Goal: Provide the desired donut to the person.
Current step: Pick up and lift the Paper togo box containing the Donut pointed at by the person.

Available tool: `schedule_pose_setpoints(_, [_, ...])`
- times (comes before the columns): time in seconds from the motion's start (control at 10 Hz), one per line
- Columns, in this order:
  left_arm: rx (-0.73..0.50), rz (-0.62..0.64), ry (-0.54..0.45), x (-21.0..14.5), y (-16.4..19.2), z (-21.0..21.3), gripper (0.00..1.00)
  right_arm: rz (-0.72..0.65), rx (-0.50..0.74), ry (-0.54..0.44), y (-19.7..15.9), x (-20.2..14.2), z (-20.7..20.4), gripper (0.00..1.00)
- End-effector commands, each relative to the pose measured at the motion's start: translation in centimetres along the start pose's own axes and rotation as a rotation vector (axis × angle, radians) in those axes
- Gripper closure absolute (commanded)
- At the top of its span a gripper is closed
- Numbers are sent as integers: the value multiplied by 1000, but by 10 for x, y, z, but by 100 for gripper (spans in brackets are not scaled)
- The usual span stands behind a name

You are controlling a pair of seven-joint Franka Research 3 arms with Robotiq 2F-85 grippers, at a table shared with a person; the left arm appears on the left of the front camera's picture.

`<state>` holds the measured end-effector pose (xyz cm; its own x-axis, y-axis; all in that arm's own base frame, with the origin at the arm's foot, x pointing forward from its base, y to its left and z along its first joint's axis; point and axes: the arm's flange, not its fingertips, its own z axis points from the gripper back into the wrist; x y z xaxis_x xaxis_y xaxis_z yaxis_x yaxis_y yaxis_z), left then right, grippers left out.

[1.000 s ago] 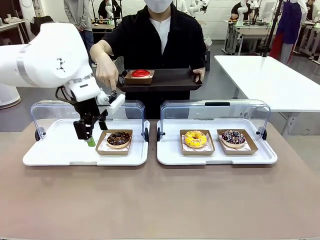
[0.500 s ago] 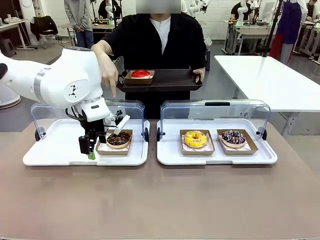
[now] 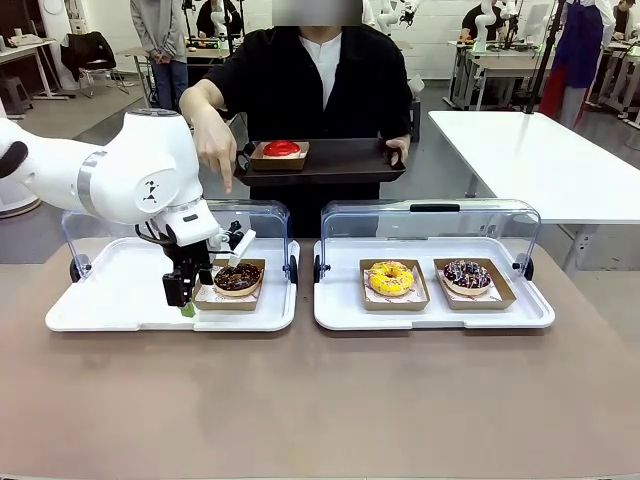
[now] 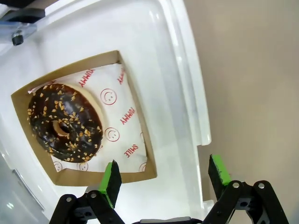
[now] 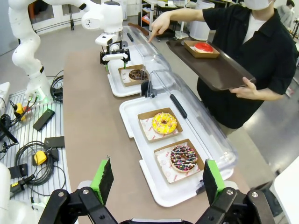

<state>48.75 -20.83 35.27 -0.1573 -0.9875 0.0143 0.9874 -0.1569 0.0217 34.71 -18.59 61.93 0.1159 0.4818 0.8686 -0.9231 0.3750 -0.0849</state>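
A brown table (image 3: 320, 400) carries two white trays set side by side towards its far edge, close together with a narrow gap between them. The left tray (image 3: 115, 290) and the right tray (image 3: 338, 300) both lie flat on the tabletop. Each has a clear lid standing raised along its far side.

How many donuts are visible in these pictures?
4: a chocolate one in the left tray, a yellow one and a sprinkled one in the right tray, a red one on the brown tray the person holds. None looks hidden.
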Motion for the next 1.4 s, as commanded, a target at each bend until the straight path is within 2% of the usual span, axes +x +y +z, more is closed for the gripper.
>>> schedule_pose_setpoints(0.0, [0,1,-26,-1,13,-2,3,5,2,-15,0,-1,-1,0])
schedule_pose_setpoints(0.5, [-9,62,-36,-4,23,-10,3,5,2,-15,0,-1,-1,0])
schedule_pose_setpoints(0.7, [-19,80,-38,-3,22,-12,10,5,2,-15,0,-1,-1,0])
schedule_pose_setpoints(0.8, [-19,82,-43,-2,21,-15,21,5,2,-15,0,-1,-1,0])
schedule_pose_setpoints(0.9, [-20,86,-45,-1,21,-15,61,5,2,-15,0,-1,-1,0])
schedule_pose_setpoints(1.0, [-25,85,-43,-1,21,-15,76,5,2,-15,0,-1,-1,0])
schedule_pose_setpoints(1.1, [-25,84,-41,-1,19,-15,100,5,2,-15,0,-1,-1,0])
schedule_pose_setpoints(1.3, [-33,75,-44,-2,20,-17,100,5,2,-15,0,-1,-1,0])
